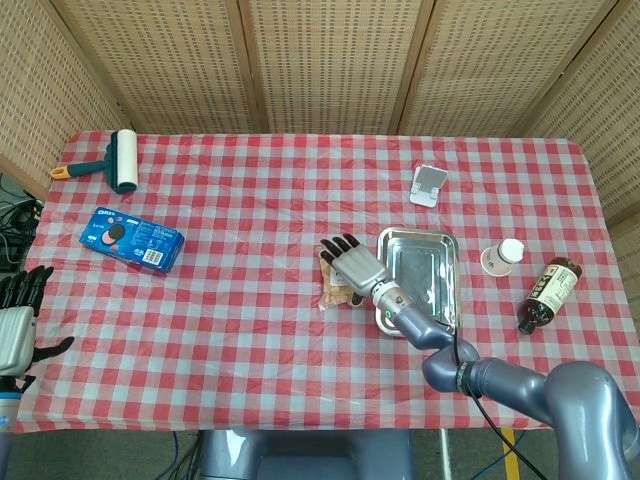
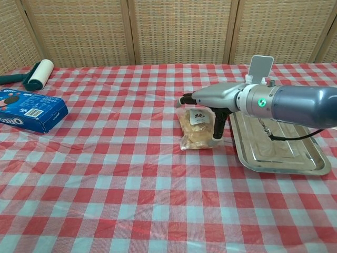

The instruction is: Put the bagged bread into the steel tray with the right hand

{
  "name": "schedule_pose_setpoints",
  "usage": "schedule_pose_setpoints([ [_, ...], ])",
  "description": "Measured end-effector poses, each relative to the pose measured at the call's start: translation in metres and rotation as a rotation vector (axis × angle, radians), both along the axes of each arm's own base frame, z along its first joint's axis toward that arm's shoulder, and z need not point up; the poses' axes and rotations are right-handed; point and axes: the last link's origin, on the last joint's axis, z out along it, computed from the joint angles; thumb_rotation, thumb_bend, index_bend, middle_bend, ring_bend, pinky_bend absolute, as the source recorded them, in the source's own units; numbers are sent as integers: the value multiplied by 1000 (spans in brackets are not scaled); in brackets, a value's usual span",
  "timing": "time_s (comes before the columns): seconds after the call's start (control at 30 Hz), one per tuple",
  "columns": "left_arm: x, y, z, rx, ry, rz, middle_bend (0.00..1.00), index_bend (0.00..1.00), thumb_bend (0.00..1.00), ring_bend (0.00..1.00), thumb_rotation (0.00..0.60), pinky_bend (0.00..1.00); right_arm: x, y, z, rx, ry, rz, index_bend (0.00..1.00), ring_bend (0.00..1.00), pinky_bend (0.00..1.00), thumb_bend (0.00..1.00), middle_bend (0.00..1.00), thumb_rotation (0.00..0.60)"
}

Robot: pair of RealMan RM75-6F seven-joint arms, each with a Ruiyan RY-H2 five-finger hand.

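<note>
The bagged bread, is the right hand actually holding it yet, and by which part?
Not held yet. The right hand spreads over the bagged bread, thumb down beside its right edge, and the bag lies on the table.

The right hand (image 2: 213,103) hovers over the bread bag (image 2: 196,129) on the worktop (image 2: 131,174). The tray (image 2: 279,145) lies just to its right, a stand (image 2: 261,68) behind it. The cookie box (image 2: 29,109) and lint roller (image 2: 39,74) lie far left.

Right hand (image 1: 355,266) spread over bagged bread (image 1: 334,283), beside steel tray (image 1: 420,247).
</note>
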Motion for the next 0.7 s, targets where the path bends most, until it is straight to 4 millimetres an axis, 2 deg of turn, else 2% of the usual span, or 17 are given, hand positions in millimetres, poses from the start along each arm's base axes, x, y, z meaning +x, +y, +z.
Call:
schedule_pose_setpoints([
  [0.1,1,0,0,2,-1,-3,0,0,43,0,600,0,0,2,0,-12,1,6,287,164,54,97,247,600],
  [0.13,1,-1,0,2,-2,-3,0,0,43,0,600,0,-1,2,0,-17,-1,8,350,225,101,100,310,600],
  [0.23,1,-1,0,2,-4,-5,0,0,43,0,600,0,0,5,0,-36,-12,13,457,331,241,106,412,600],
  [0.3,2,-1,1,2,-5,-7,0,0,43,0,600,0,0,7,0,-49,-25,20,474,347,272,109,427,600],
  [0.53,3,-2,1,3,-11,-15,0,0,43,0,600,0,0,15,2,-57,-49,40,502,355,288,115,435,600],
  [0.7,4,-3,2,4,-14,-18,0,0,43,0,600,0,4,17,13,-74,-73,57,501,355,292,115,434,600],
])
